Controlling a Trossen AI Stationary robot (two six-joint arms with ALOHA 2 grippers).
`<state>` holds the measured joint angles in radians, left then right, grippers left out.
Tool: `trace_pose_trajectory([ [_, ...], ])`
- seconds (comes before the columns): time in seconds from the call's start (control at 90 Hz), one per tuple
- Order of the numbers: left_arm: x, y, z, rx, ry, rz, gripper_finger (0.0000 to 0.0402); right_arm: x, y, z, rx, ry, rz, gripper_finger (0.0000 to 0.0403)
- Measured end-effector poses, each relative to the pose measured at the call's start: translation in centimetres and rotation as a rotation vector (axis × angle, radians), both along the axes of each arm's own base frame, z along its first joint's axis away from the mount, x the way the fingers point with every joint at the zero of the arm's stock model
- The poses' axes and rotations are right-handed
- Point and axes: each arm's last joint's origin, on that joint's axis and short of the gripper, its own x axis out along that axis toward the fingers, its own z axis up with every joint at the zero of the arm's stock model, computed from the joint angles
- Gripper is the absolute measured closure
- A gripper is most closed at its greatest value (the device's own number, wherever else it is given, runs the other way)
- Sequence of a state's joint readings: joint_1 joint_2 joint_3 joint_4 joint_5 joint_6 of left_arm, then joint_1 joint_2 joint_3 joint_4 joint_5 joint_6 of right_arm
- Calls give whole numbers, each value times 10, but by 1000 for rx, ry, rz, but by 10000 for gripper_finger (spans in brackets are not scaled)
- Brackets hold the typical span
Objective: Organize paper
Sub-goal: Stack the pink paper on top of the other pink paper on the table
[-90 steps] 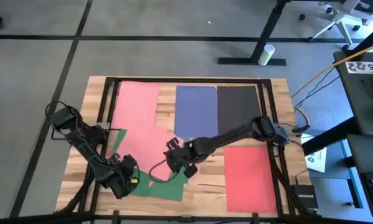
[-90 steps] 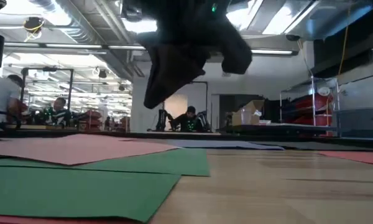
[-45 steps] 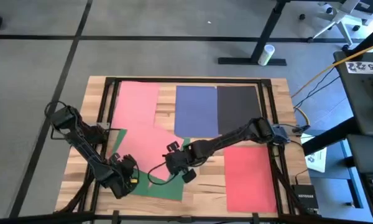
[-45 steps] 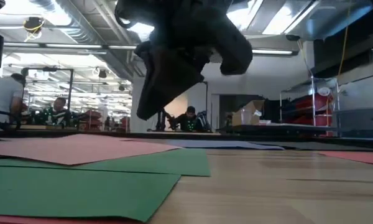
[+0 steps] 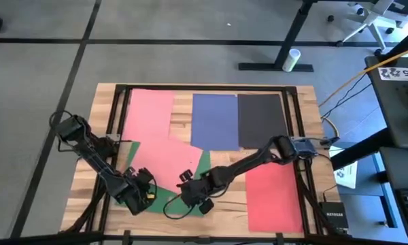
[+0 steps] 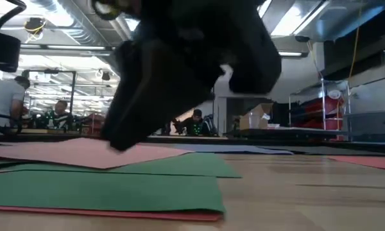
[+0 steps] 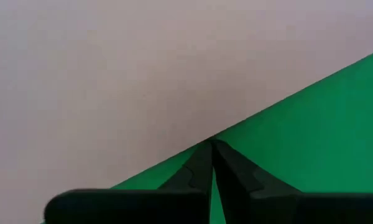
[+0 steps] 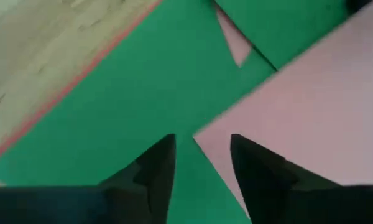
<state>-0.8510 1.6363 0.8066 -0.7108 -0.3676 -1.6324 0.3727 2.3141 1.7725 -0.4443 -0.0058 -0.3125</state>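
Paper sheets lie flat on the wooden table [image 5: 221, 204]: pink [image 5: 149, 109], blue [image 5: 214, 121] and black [image 5: 260, 121] along the far side, and red [image 5: 272, 194] at the near right. A tilted pink sheet [image 5: 156, 158] overlaps green sheets [image 5: 164, 202] at the near left. My left gripper [image 5: 141, 196] is shut, its tips [image 7: 211, 144] at that pink sheet's edge. My right gripper [image 5: 190, 197] is open and low over the green paper [image 8: 143, 81]. Its fingers stand either side of the pink sheet's corner [image 8: 202, 134]. My left gripper's shut fingertips [image 7: 202, 158] come slanting down onto the paper where the tilted pink sheet's edge [image 7: 174, 163] lies over the green sheet [image 7: 311, 118]. I cannot tell whether they press on the edge or only rest beside it.
A red sheet's edge [image 6: 115, 213] shows under the nearest green sheet [image 6: 102, 192]. A dark frame [image 5: 119, 102] runs round the tabletop. Bare wood [image 6: 308, 192] lies between the green pile and the red sheet at the near right.
My right gripper has gone toward the table's near edge and slightly left, dropping low over the green and pink pile. The nearest green sheet has shifted, and its near corner now lies farther right, as the low view shows. My left gripper has edged slightly right.
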Motion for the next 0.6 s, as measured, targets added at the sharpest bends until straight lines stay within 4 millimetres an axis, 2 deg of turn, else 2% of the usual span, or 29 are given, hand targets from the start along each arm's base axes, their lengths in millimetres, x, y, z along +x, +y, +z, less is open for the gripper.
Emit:
trace_pose_trajectory([
  [0.2,0,0,0,2,5,-14,402,3,6,-8,55,-15,-9,249],
  [0.6,2,-1,0,-3,-8,-35,402,7,3,-9,-12,-62,-71,249],
])
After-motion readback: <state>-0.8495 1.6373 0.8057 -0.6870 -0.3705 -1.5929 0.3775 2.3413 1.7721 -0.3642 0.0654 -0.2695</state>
